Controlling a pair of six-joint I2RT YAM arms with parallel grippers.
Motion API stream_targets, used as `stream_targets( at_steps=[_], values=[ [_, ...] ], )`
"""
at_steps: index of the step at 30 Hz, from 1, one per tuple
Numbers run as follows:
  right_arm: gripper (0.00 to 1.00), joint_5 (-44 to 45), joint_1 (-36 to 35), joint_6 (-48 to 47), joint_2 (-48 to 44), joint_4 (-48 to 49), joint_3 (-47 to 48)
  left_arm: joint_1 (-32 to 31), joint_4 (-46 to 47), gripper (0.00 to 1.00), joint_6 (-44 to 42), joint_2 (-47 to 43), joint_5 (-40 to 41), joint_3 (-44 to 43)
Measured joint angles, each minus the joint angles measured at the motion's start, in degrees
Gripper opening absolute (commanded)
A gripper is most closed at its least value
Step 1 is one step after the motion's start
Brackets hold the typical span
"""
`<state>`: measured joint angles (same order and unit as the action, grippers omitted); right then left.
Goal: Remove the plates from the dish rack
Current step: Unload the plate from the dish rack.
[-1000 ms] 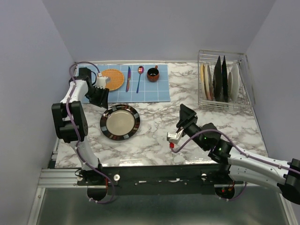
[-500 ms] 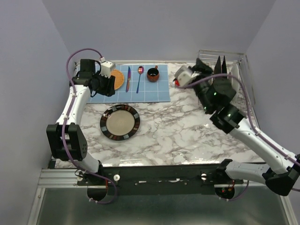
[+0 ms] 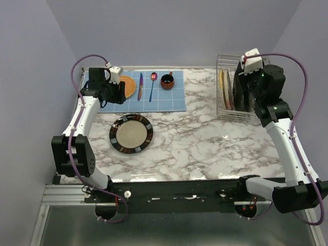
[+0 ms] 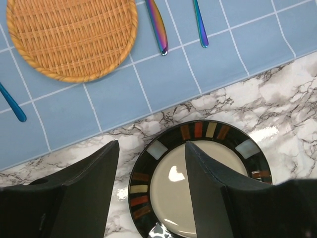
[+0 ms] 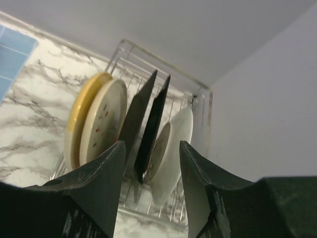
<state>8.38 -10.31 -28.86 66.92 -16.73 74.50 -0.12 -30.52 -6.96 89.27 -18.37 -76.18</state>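
Plates (image 5: pixel 101 124) are standing on edge in the dish rack (image 3: pixel 241 115). We are holding our right gripper (image 5: pixel 151 148) half open over them. They look hard, slippery and breakable, so we are aiming for a top rim.

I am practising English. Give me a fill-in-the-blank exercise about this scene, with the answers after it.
The black-rimmed plate lies flat on the ____ table.
The woven disc rests on the ____ mat.
The right hand is at the dish rack, its jaws ____.
The plates in it stand on ____.
Answers: marble; blue; open; edge.
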Motion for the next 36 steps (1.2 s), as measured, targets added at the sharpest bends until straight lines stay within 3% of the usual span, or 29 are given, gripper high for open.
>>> stream_targets(
  at_steps=[4, 7, 11, 16, 22, 36],
  values=[
    [0.56, -4.0, 5.8, 7.0, 1.0, -3.4, -0.3, -1.0, 2.1, 0.70, 1.0, -1.7, 1.4, 0.9],
    [0.49, -6.7, 8.8, 10.6, 1.9, -4.6, -0.3, -1.3, 3.7, 0.70, 1.3, -3.0, 1.9, 1.8],
    [0.47, -8.9, 11.4, 13.7, 2.2, -5.4, -1.0, -1.4, 4.9, 0.70, 1.3, -4.8, 2.3, 4.2],
    [0.49, -11.3, 14.3, 16.9, 2.3, -6.2, -3.0, -1.4, 5.2, 0.70, 1.0, -5.0, 2.3, 5.3],
    [0.55, -11.9, 16.3, 18.4, 2.5, -6.1, -4.0, -1.4, 5.2, 0.70, 0.1, -5.3, 2.3, 6.2],
    [0.54, -11.8, 22.2, 17.2, 4.8, -3.6, -6.0, -1.4, 5.2, 0.70, -1.7, -5.4, 2.1, 6.8]
  ],
)
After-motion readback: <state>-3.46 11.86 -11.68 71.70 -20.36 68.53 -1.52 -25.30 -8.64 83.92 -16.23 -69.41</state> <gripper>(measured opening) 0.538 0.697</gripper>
